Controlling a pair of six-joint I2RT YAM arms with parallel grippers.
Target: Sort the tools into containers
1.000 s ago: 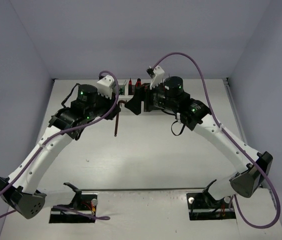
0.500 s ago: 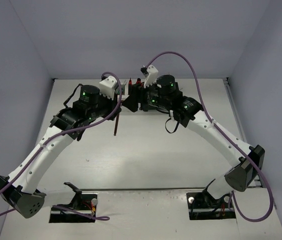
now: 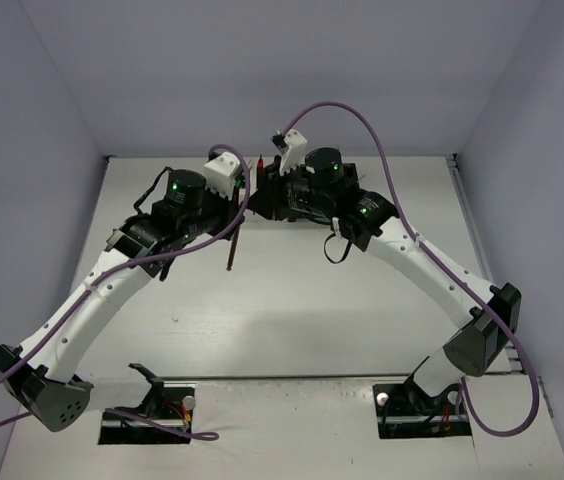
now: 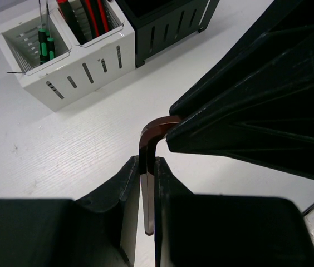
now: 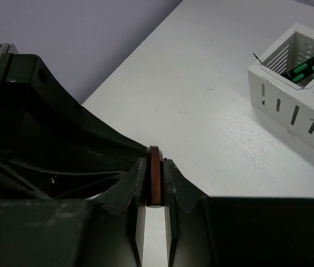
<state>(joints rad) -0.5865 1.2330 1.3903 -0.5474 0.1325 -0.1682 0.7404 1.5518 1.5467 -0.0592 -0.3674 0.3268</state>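
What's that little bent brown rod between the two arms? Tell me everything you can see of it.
It is a hex key: a thin L-shaped rod, dark reddish-brown, metal by its sheen. The left gripper pinches its long arm; past the rounded bend, the right gripper pinches its short arm. Both are shut on it over the white table, near the white slotted box. Nothing else seems to touch it.

Screwdrivers [image 4: 45, 47] in box [image 4: 84, 73], another box [image 4: 168, 33] alongside

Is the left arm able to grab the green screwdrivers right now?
Probably not: the left gripper is shut on the hex key, which the right gripper pinches too. The green screwdrivers stand uncovered in the white box.
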